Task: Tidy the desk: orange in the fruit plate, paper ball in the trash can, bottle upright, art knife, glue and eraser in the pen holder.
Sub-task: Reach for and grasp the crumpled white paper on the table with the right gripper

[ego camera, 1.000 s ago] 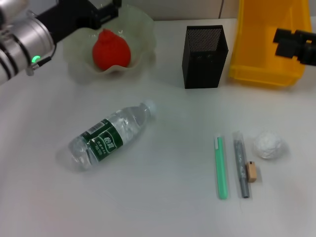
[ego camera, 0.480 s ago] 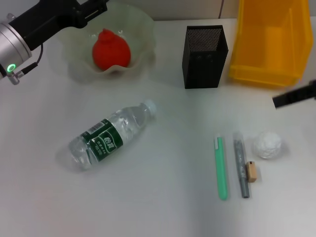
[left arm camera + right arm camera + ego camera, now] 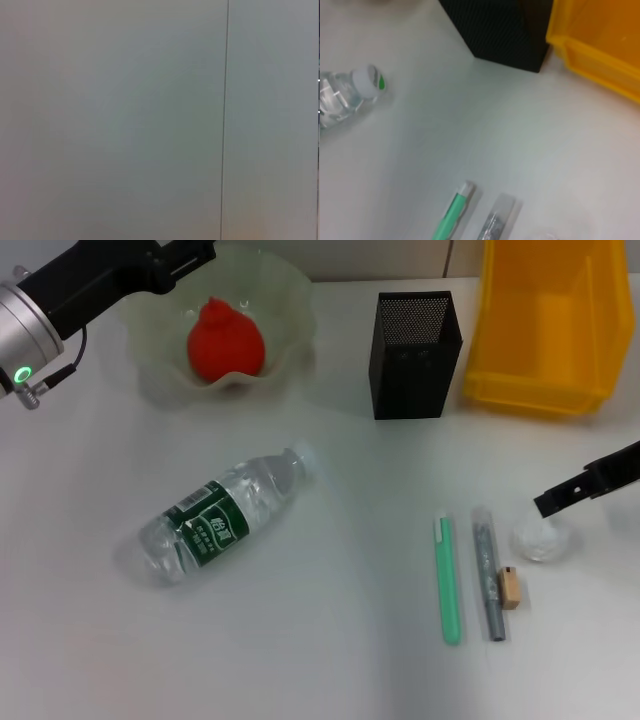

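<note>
The orange (image 3: 226, 337) lies in the pale green fruit plate (image 3: 292, 295). The bottle (image 3: 220, 515) lies on its side on the desk, cap (image 3: 367, 82) pointing towards the pen holder (image 3: 415, 355). A green stick (image 3: 448, 580), a grey stick (image 3: 487, 575) and the tan eraser (image 3: 511, 587) lie side by side at the front right. The paper ball (image 3: 545, 538) sits just right of them. My right gripper (image 3: 562, 497) hangs right over the paper ball and hides part of it. My left gripper (image 3: 185, 258) is above the plate's far left rim. The left wrist view shows only a blank wall.
The yellow trash can (image 3: 545, 320) stands at the back right beside the pen holder; both show in the right wrist view, trash can (image 3: 600, 45) and pen holder (image 3: 505, 30). The green stick (image 3: 452, 212) and grey stick (image 3: 495, 220) show there too.
My right gripper has come down from in front of the trash can to just above the paper ball. My left arm pulled back from over the plate, then held still.
</note>
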You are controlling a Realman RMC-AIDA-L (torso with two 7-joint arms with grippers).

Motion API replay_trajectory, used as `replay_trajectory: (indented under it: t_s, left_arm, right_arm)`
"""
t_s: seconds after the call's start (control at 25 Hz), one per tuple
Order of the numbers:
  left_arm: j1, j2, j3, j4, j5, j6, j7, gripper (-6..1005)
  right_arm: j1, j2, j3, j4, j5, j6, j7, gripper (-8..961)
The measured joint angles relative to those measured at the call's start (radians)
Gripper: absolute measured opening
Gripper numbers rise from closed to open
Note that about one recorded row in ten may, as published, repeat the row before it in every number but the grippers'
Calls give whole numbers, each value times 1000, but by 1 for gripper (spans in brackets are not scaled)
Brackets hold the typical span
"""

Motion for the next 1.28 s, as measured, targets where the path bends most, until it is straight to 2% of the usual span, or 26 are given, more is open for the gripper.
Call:
replay_trajectory:
  t_s: [0.4,0.6,1.28]
  left_arm:
    - [-11,-2,-2,-4,-1,-22,9,787]
    - [-12,-3,-4,-5,-1,-23,9,786]
    - [-11,-3,-6,-10,-1,-23,10,786]
  right_arm:
    - [60,-5,-2,133,-47,35,-17,813]
    - [80,-1,-17,173,-90,51,-18,812]
    - [124,1,-29,274,-83,88,-34,812]
